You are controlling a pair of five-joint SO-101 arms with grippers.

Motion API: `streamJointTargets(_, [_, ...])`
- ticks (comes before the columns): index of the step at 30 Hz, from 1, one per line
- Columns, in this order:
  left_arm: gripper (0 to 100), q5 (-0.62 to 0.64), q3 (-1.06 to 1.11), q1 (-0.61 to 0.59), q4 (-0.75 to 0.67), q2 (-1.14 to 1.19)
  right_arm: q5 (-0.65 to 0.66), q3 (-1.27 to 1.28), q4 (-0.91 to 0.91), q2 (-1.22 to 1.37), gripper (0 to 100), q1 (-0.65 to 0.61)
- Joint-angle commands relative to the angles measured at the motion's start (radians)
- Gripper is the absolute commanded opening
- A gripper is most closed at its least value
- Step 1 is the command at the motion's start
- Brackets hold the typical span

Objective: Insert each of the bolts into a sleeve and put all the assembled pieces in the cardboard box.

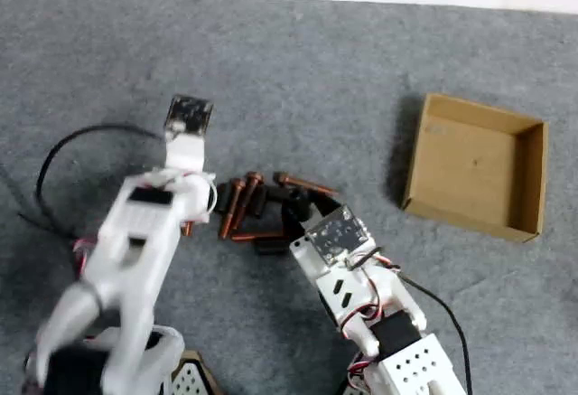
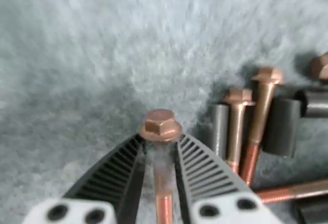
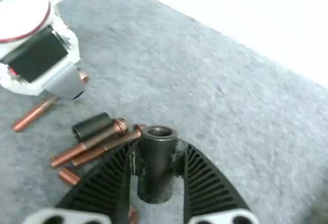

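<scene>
Closest to the lens is the left gripper (image 2: 160,141), fingers clamped on a copper bolt (image 2: 160,125). The hex head pokes out past the fingertips and the shank runs between them and out the other side. In the high view the left arm (image 1: 135,250) sits at the lower left of the frame, over the grey carpet (image 1: 298,61).

Just right of it, mid-frame, is the pile of loose bolts (image 1: 242,203) and dark sleeves (image 1: 257,201), all touching or overlapping. The left wrist view shows two more bolts (image 2: 238,126) lying side by side between sleeves (image 2: 281,126).

Next over, the right gripper (image 3: 157,149) is pinched around a black sleeve (image 3: 155,172), with the open bore facing up at its camera. It hangs right above the pile. Far right in the high view sits the cardboard box (image 1: 528,178), well apart from everything, and it looks empty, so nothing seems assembled yet.

What could go sideways:
- **Wrong end free:** not a worry here, the threaded end sticks out clear of the jaws, so the bolt can probably enter the bore without a regrip.
- **Slipping:** smooth round parts can twist or slip in the jaws if the two meet off-axis.
- **Crowding:** both arms are close over the pile, so a nudge could scatter it.
</scene>
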Motion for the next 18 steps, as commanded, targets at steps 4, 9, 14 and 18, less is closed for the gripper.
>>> streamJointTargets(4, [0, 0.0, 0.237, 0.012, -0.219, -0.381, -0.006, 0.151, -0.041, -0.019, 0.5, -0.07])
streamJointTargets(9, [0, 0.0, 0.326, 0.012, -0.288, -0.53, -0.006, 0.151, -0.042, -0.019, 0.5, -0.143])
streamJointTargets(14, [0, 0.009, 0.394, 0.012, -0.288, -0.717, -0.006, 0.151, -0.042, -0.016, 0.5, -0.157])
streamJointTargets(18, [0, 0.163, 0.453, 0.008, -0.236, -0.929, -0.006, 0.151, -0.042, -0.016, 0.5, -0.157])
